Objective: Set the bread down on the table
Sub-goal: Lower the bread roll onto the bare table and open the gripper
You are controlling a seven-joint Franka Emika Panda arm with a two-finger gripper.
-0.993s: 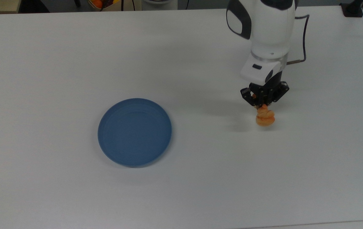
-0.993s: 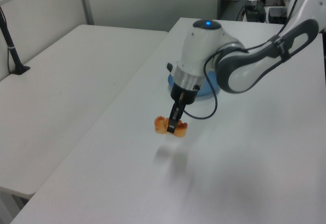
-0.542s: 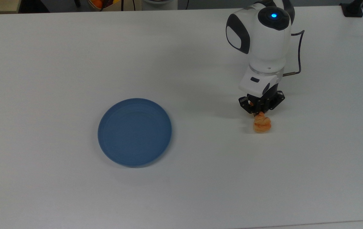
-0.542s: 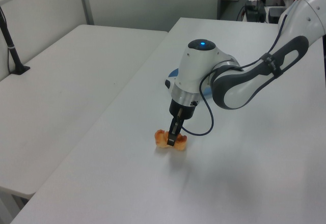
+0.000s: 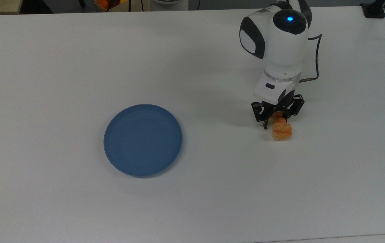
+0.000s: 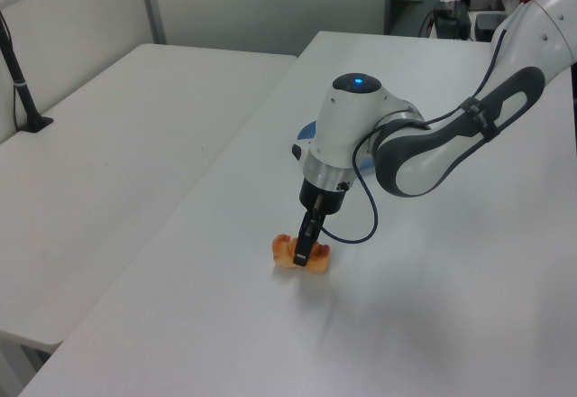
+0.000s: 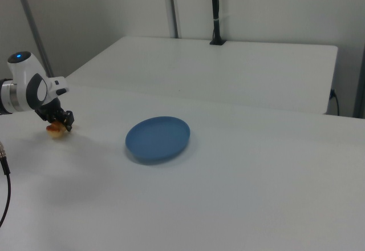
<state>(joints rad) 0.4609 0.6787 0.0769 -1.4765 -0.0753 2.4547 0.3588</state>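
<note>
Nearest in the top view is a bare stretch of the table [image 5: 280,189], white and matte. A little further in, the blue plate [image 5: 142,140] lies with nothing in it, well apart from the action, toward the top view's left.

And here is the action: the bread [image 5: 281,130] is down on the table, resting on the white surface toward the top view's right. The gripper [image 5: 276,118] stands right over it, fingers pointing down at a slight tilt, and the jaws look spread apart, straddling the roll's far end rather than pinching it. So the bread looks released, lying free on the table.

A word on the roll itself: it looks light, soft and flaky, with a ridged crust that could crush or shed under a hard squeeze. A gentle hold across its narrow middle seems safest. It should not slide much on this matte top.

Beyond the gripper, the white arm [image 5: 280,37] rises with a blue light on its housing, a black cable looping beside it.
</note>
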